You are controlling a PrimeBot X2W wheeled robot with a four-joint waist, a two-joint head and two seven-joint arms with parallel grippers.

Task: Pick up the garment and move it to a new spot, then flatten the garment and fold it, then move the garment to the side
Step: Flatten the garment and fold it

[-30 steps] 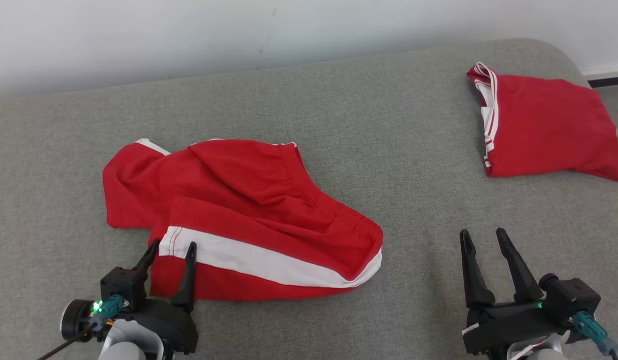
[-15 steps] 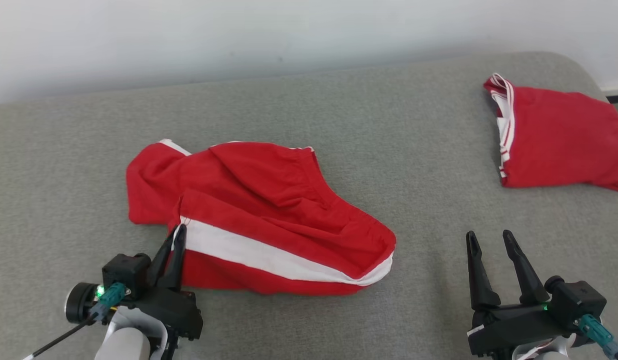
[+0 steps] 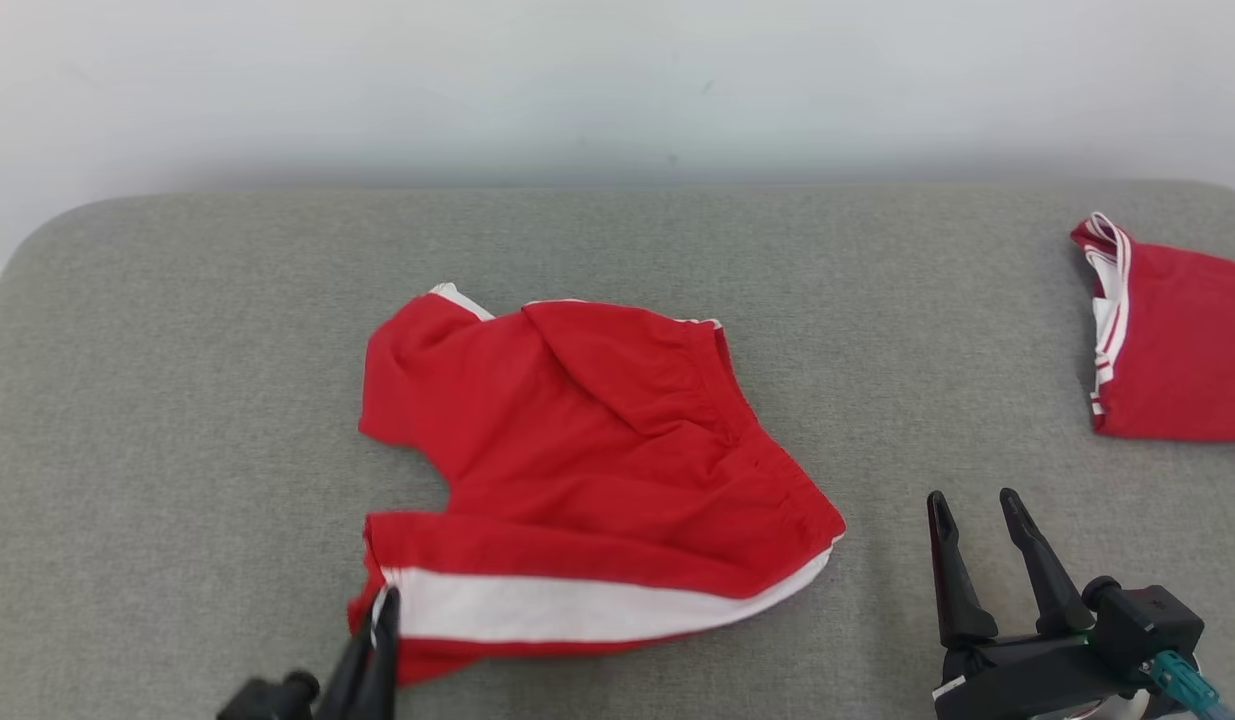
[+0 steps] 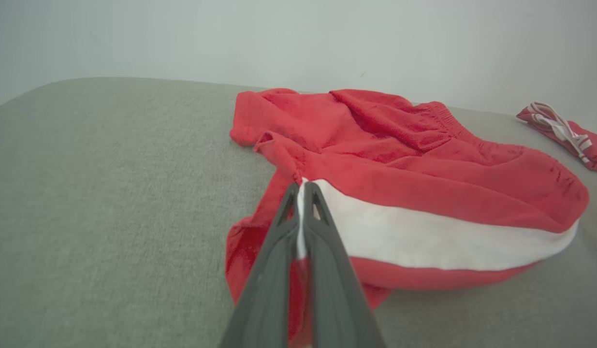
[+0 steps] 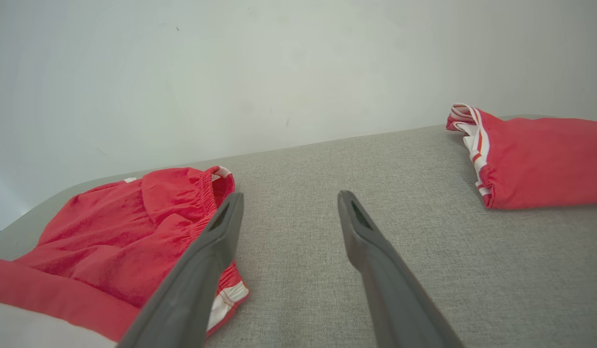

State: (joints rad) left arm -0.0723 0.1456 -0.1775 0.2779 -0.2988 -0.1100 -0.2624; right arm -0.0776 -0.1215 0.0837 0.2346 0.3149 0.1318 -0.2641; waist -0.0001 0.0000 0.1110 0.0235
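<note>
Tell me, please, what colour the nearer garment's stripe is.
White stripe on the red garment, clearest in left wrist view.

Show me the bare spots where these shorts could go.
Free: the grey surface left of the red shorts, and the gap between them and the folded red garment, beyond the right gripper. Crowded at the right edge.

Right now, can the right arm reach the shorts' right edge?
Probably yes: the right tool stands open beside the shorts, with only gray cushion between them and nothing in the way.
</note>
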